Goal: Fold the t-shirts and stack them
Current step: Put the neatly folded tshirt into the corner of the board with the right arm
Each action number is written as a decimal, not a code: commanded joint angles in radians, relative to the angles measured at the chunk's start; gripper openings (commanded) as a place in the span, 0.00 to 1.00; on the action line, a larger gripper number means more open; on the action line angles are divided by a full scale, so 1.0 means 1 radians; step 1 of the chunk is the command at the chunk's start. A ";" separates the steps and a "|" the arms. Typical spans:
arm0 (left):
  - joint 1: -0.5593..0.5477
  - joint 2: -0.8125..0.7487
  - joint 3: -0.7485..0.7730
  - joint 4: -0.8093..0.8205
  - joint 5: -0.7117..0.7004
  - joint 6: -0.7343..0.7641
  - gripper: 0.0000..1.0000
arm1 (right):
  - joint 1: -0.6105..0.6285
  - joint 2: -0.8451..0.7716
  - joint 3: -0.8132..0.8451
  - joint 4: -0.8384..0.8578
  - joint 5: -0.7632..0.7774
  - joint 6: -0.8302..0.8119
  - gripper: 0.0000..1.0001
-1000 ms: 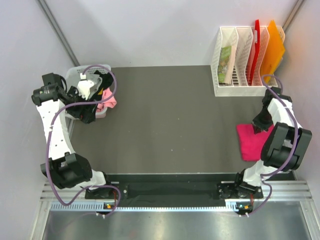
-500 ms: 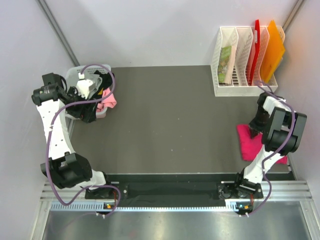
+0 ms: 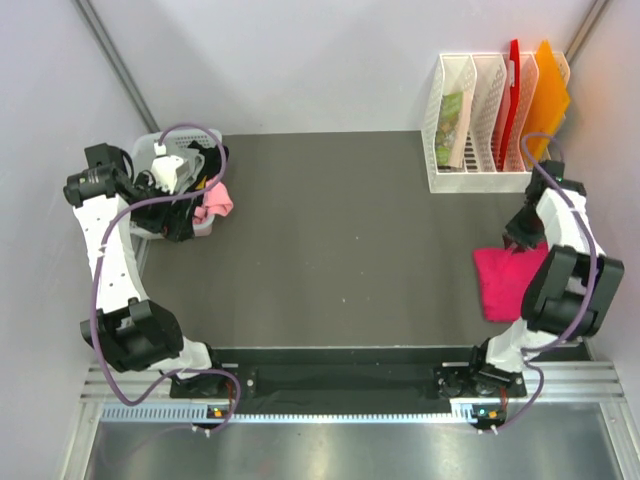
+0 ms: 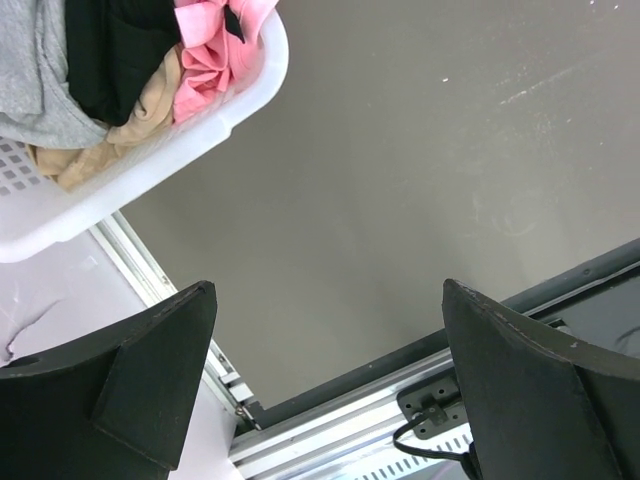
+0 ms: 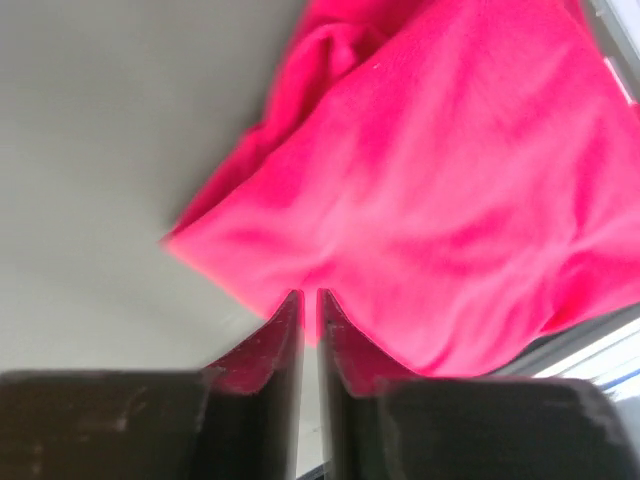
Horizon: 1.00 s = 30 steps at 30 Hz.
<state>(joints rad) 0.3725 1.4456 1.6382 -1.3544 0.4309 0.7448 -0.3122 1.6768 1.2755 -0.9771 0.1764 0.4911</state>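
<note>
A crimson-red t-shirt [image 3: 500, 280] lies folded at the table's right edge and fills the right wrist view [image 5: 450, 180]. My right gripper [image 3: 522, 235] [image 5: 309, 293] hovers at its far hem. Its jaws are almost together with only a thin slit, and no cloth is pinched between them. More t-shirts sit in the white basket [image 4: 150, 160]: light pink [image 4: 210, 50], black [image 4: 115, 50] and grey [image 4: 40, 90]. The pink one [image 3: 218, 200] hangs over the rim. My left gripper [image 3: 180, 222] [image 4: 326, 290] stands wide open beside the basket, holding nothing.
A tan cloth [image 4: 130, 115] lies among the shirts in the basket [image 3: 148, 150] at the back left corner. A white file rack [image 3: 480, 120] with a red folder [image 3: 512, 90] and an orange one [image 3: 545, 95] stands at the back right. The table's near rail [image 4: 330, 420] shows below the left gripper.
My right arm's wrist has swung about over the red shirt's back edge, and its jaws have parted by a sliver. The left arm has barely shifted by the basket.
</note>
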 commanded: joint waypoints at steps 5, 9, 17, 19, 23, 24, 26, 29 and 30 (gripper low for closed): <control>-0.009 -0.011 -0.026 -0.068 0.080 -0.064 0.99 | 0.160 -0.386 0.050 0.023 -0.172 0.014 0.68; -0.040 -0.030 -0.057 0.020 0.104 -0.142 0.99 | 0.304 -0.543 -0.044 0.237 -0.340 -0.006 0.99; -0.050 -0.073 -0.147 0.221 0.146 -0.289 0.99 | 0.709 -0.497 0.063 0.229 -0.143 -0.107 1.00; -0.052 -0.073 -0.172 0.251 0.146 -0.303 0.99 | 0.786 -0.486 0.084 0.222 -0.065 -0.120 1.00; -0.050 -0.021 -0.158 0.224 0.089 -0.328 0.99 | 0.806 -0.438 0.149 0.180 -0.075 -0.121 1.00; -0.050 -0.005 -0.134 0.206 0.085 -0.322 0.99 | 0.814 -0.427 0.165 0.166 -0.072 -0.126 1.00; -0.049 0.024 -0.109 0.146 0.074 -0.282 0.99 | 0.838 -0.417 0.191 0.149 -0.075 -0.143 1.00; -0.049 0.012 -0.115 0.165 0.062 -0.272 0.99 | 0.852 -0.445 0.188 0.176 -0.078 -0.129 1.00; -0.049 -0.010 -0.133 0.176 0.057 -0.269 0.99 | 0.854 -0.453 0.186 0.187 -0.089 -0.128 1.00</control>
<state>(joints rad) 0.3256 1.4700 1.4918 -1.1816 0.5037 0.4545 0.5117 1.2633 1.4151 -0.8154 0.0772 0.3744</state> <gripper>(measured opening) 0.990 0.996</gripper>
